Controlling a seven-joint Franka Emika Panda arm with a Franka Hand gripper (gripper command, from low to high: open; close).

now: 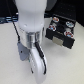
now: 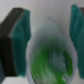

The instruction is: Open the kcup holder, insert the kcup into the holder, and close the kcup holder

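In the wrist view the kcup, a pod with a bright green top and pale rim, fills the space between my gripper's two teal pads. The pads sit against its sides; the picture is blurred. In the exterior view the black boxy kcup holder stands at the exterior view's right, its drawer fronts facing the table. A drawer is open. My white arm fills the middle of that view and hides the gripper and the kcup there.
Several pods with pale lids lie in the holder's open drawer. The white table stretches around the arm. A dark background runs along the back.
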